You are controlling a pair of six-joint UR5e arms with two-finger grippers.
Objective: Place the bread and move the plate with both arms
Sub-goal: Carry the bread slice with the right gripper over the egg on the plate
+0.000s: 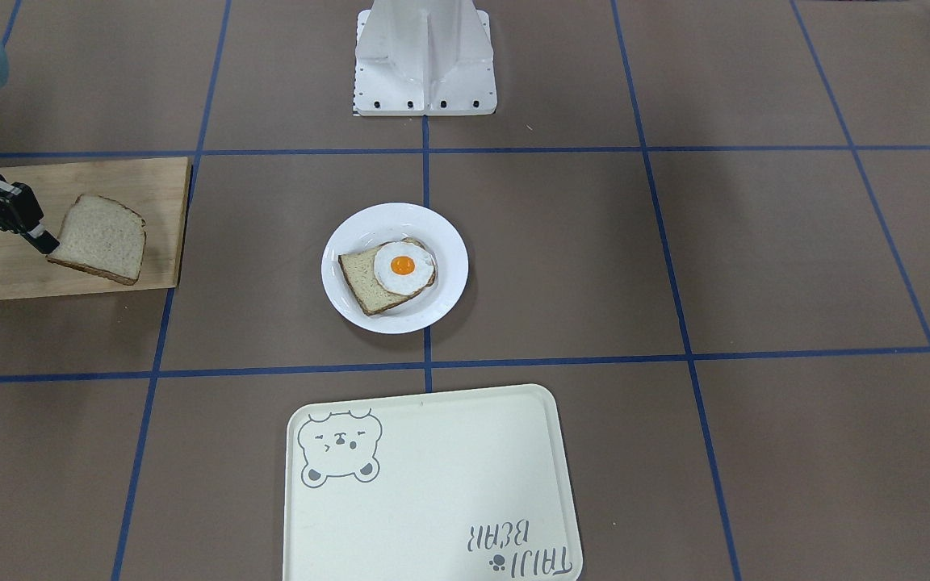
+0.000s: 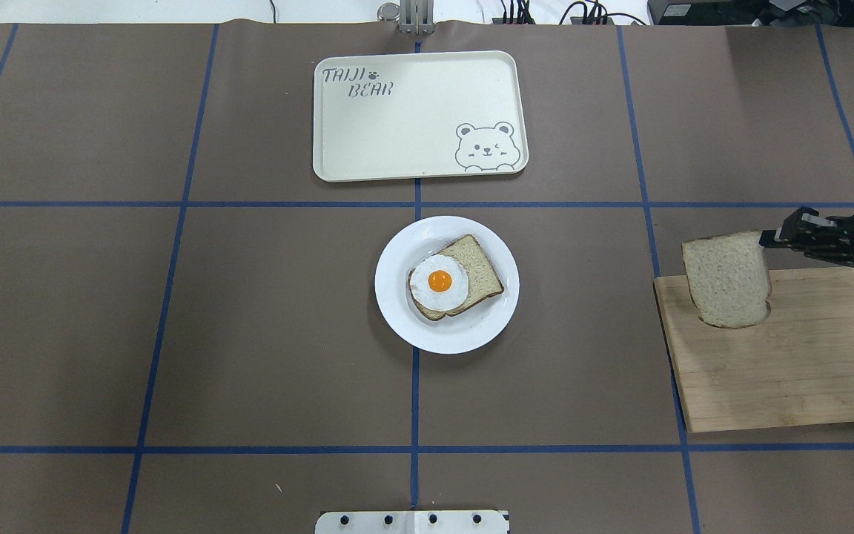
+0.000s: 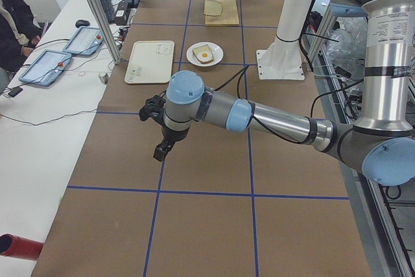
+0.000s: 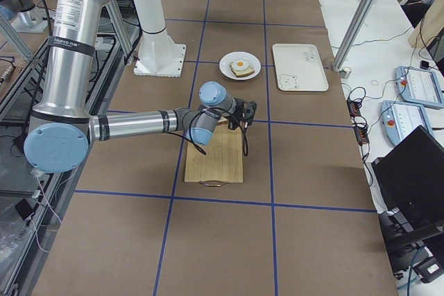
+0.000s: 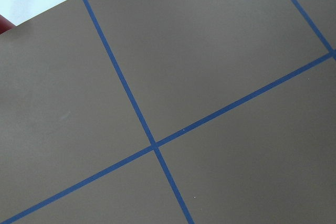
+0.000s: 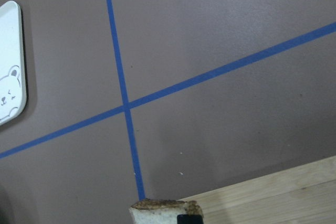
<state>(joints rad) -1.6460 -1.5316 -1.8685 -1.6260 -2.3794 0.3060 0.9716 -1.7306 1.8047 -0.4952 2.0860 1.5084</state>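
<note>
Left claw (image 3: pixel 159 152) side-view only, right claw (image 2: pixel 766 239) pinching bread (image 2: pixel 727 285)

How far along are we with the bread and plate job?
Done: a lower slice with a fried egg lies on the plate. In hand: the right hand pinches the bread by its crust, tilted up over the wooden board. Left: carry it to the plate, then move the plate; the left hand hangs far from it.

Brown tabletop (image 2: pixel 249 334) with blue tape grid (image 2: pixel 414 400), white bench (image 3: pixel 39 154) alongside
</note>
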